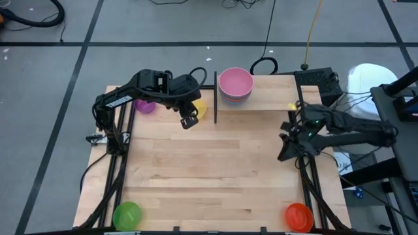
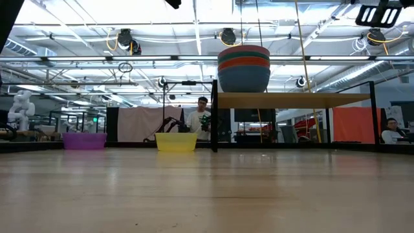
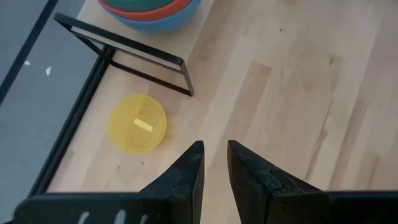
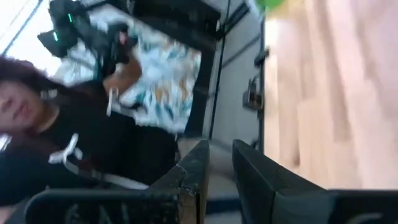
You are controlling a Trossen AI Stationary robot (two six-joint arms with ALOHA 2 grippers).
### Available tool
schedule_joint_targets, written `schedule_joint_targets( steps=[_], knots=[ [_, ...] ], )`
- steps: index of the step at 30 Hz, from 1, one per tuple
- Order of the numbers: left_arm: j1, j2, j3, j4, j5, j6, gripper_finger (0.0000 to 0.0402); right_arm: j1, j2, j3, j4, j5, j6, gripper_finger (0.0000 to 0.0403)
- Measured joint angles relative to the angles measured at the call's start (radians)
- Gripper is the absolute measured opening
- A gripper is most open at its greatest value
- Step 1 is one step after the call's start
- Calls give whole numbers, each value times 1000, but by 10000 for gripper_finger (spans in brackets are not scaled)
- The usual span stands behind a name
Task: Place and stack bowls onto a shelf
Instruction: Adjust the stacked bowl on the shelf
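Already, a stack of four large bowls [image 1: 236, 85], pink on top, is seen on the shelf [image 1: 274, 98] at the far side of the counter [image 1: 209, 170]. Four smaller bowls are not yet shelved: the yellow bowl [image 3: 137, 123] just beside the shelf's black frame, the purple bowl [image 1: 145, 105] at the far left, the green bowl [image 1: 127, 215] and the orange bowl [image 1: 299, 217] at the near corners.

The left end effector [image 3: 214, 163] is held above the counter near the yellow bowl, its fingers slightly parted with nothing between them. The right end effector [image 4: 219, 163] is held at the right edge, narrowly parted and empty, aimed off the counter toward a person.

A risk is judged here: the yellow bowl could be pushed against the frame if the approach is made off-centre, and the tall stack could be jostled when more bowls are added.
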Motion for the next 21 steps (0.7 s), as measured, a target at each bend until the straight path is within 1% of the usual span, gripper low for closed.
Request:
schedule_joint_targets(
  steps=[9,14,18,21],
  knots=[
    [0,0,0,0,0,111,76,323,222,0,1,-4,43,63],
    [0,0,0,0,0,149,76,470,352,0,1,4,72,63],
    [0,0,0,0,0,151,76,575,447,0,0,73,60,63],
    [0,0,0,0,0,151,76,637,504,0,-32,123,52,63]
  ],
)
